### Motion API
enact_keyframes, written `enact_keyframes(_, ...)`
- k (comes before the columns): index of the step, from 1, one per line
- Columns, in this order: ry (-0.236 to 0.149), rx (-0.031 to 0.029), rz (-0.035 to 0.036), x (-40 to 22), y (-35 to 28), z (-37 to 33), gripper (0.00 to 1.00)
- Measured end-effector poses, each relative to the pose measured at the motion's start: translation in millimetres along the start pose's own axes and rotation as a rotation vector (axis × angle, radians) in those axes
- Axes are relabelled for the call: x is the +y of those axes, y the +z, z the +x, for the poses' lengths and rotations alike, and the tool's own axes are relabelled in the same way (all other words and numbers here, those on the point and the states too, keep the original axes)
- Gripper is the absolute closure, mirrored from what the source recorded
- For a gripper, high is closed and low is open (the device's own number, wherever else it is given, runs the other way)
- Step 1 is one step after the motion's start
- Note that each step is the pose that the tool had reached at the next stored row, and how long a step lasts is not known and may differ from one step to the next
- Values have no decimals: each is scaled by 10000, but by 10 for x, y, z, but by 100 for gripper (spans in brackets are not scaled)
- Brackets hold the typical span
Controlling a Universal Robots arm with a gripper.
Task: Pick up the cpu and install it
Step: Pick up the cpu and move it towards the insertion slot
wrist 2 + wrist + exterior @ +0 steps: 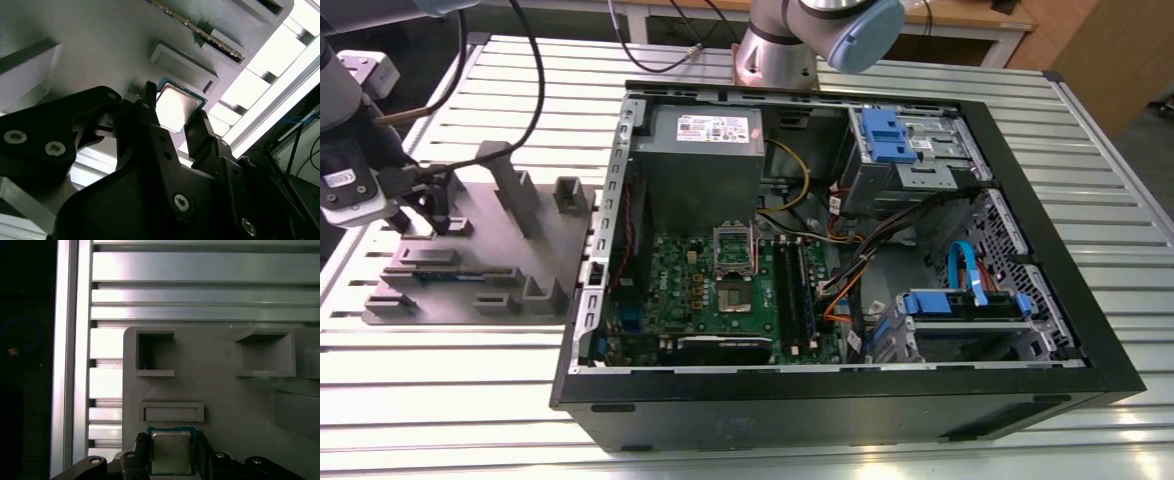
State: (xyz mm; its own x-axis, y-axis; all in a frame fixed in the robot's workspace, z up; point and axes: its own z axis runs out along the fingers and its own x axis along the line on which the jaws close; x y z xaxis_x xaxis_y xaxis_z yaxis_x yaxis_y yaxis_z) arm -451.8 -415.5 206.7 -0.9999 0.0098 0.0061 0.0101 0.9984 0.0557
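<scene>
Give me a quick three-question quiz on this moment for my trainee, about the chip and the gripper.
1. True or false: the small flat square silver-topped cpu already sits inside the open black metal computer case.
2. The gripper is: A) at the cpu on the grey slotted holder block; B) inside the case; C) over bare table slats.
3. In the exterior view, on which side of the case does the holder block stand?
Key: 1 false; 2 A; 3 the exterior view's left.
</scene>
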Motion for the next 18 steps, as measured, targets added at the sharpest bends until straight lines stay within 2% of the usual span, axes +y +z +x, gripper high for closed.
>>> enact_keyframes(18, 0, 0, 0, 3, -55, 0, 53)
